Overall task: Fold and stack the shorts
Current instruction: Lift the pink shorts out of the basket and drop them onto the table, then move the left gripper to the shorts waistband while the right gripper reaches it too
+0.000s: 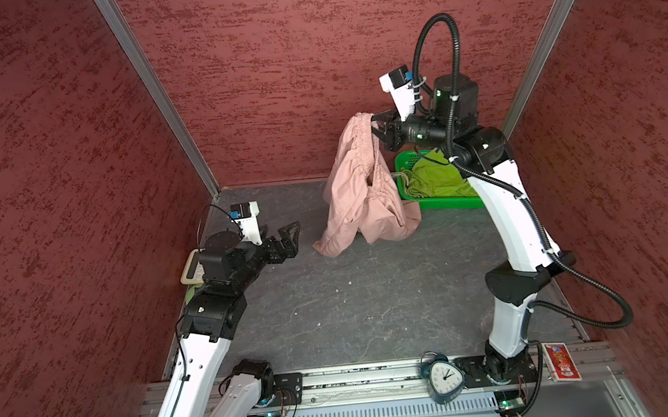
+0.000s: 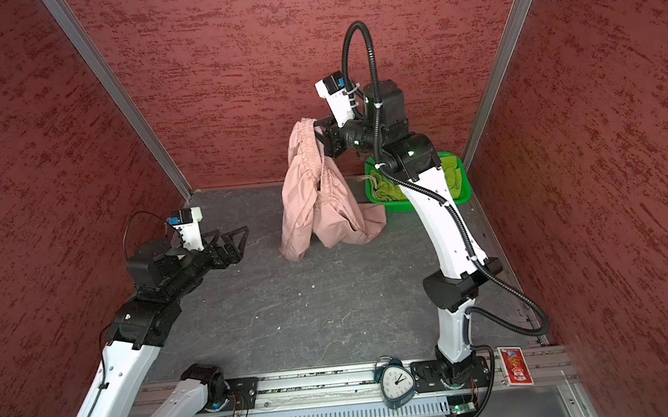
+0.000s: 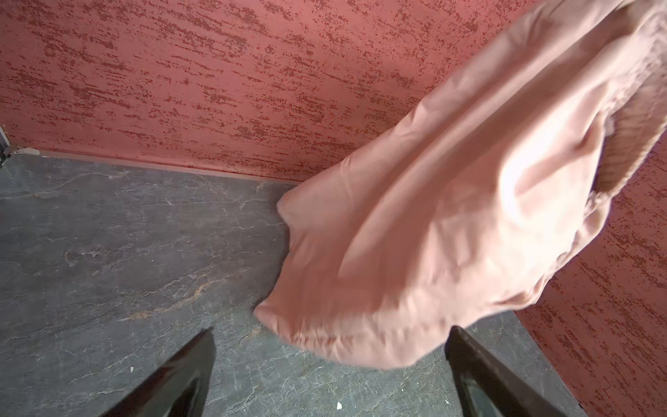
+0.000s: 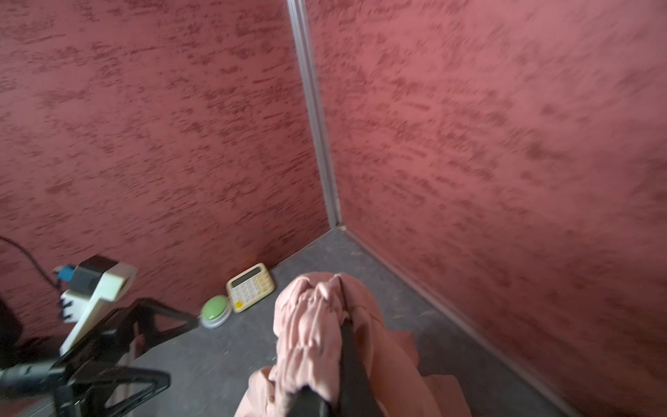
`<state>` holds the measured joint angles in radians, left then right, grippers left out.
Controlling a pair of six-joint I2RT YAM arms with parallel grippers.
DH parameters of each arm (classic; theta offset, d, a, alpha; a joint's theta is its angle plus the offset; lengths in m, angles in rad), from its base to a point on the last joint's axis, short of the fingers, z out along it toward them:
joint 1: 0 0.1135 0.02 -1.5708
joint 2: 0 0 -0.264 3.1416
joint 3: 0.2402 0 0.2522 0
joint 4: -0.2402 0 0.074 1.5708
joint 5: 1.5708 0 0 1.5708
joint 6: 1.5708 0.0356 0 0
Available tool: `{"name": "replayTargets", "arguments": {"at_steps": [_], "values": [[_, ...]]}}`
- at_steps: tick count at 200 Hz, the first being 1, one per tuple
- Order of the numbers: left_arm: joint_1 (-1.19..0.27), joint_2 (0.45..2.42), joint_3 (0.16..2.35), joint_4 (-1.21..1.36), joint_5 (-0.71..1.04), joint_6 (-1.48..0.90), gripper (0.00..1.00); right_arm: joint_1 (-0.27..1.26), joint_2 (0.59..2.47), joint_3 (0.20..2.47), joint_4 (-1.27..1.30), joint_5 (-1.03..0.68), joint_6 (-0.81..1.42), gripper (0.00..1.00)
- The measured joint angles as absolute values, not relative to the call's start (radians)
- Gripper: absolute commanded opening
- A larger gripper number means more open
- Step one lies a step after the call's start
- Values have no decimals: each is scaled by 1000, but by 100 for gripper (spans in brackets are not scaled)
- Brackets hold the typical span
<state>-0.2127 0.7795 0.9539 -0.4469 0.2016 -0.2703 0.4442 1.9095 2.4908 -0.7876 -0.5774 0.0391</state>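
While right gripper [image 1: 377, 130] pinches the pink shorts [image 1: 358, 199] by the elastic waistband, limp light cloth hangs beneath it, hem on table [image 1: 375, 306] | left gripper [image 1: 291, 235] spread wide, empty, facing hem: likely best second hold | lime green shorts [image 1: 438, 180] in basket [image 1: 449, 203] under right wrist

The right arm [image 1: 506, 218] rears high from its base, elbow sharply bent and wrist turned level toward the middle. Its right gripper [image 1: 375, 125] is clamped tight on the gathered waistband of the pink shorts [image 1: 358, 199]. The left arm [image 1: 191, 369] reaches low and forward with its forearm close to level. The left gripper [image 1: 291, 238] is spread wide, holds nothing and points across toward the right side.
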Motion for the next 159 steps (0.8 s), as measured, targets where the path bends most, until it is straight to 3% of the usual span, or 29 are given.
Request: {"name": "replayTargets", "arguments": {"at_steps": [29,51,72,84,106,129,159], "values": [[-213,793,947,-457,213,-260,99,455,1946,2317,-832,-607,41,1],[-213,829,945,-457,236,-256,99,456,2035,2257,-871,-548,29,9],[-224,879,941,-457,259,-254,99,448,2146,2250,-896,-479,23,30],[-241,913,936,-457,271,-248,99,439,2216,2278,-924,-434,31,49],[-297,976,933,-459,282,-227,99,420,2307,2329,-970,-337,27,62],[-375,1045,933,-465,263,-196,99,408,2251,2232,-960,-256,27,71],[-477,1135,933,-459,226,-138,99,410,1947,1841,-838,-150,31,77]]}}
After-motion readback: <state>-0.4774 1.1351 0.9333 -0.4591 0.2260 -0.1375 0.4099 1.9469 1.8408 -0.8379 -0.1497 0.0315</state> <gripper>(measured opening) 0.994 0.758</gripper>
